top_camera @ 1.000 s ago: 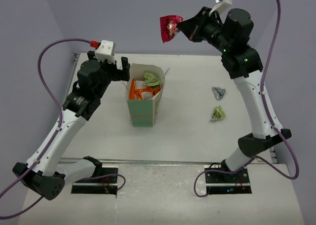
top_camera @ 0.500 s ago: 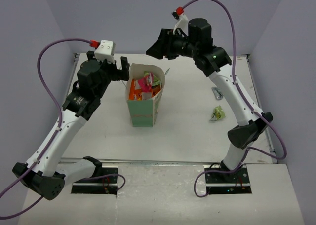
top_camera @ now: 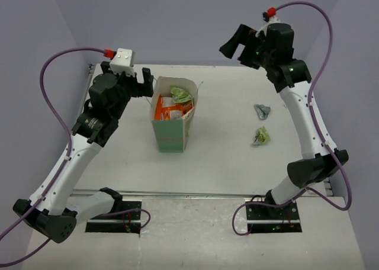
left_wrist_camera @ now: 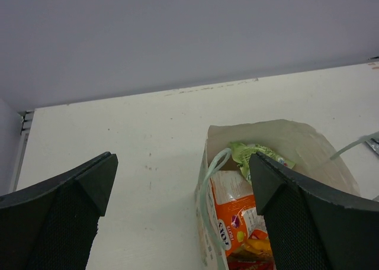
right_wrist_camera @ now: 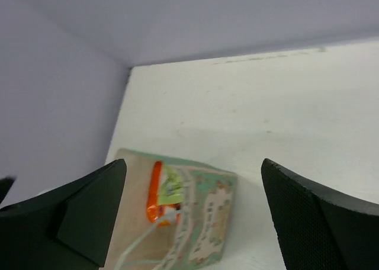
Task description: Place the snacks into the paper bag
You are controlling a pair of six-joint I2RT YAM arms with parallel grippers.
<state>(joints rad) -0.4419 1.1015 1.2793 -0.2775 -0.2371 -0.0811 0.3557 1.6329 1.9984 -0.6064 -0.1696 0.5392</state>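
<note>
- Your right claw (top_camera: pixel 234 50) hangs high in the air with its jaws spread wide and nothing between them. Its wrist view shows only bare fingers at either side.
- It points towards the paper bag (top_camera: pixel 172 137), which stands upright on the worktop (top_camera: pixel 225 163) with its mouth open upward. The bag is below the claw and off to its left.
- The two snacks not yet packed lie the other way, below the right claw and back towards that arm's base. Both are flat on the worktop, well apart from the bag.
- The grey packet (top_camera: pixel 261 111) is the nearer of the two to the claw. The green packet (top_camera: pixel 260 136) lies just beyond it, closer to the base. They are near each other but not touching.
- The green packet looks slightly longer from the near edge to the far edge. The grey one is too crumpled to give a long axis.
- Your left claw (top_camera: pixel 148 85) is also wide open and empty, hovering just beside the bag's left rim.
- The bag stands between the left claw and the loose packets, so the right arm is clearly the closer one. I judge the next pick is its job: turn the claw down and back.
- Inside the bag, below and right of the left claw, an orange pouch (top_camera: pixel 169 111) and a green snack (top_camera: pixel 182 95) rest near the top.
</note>
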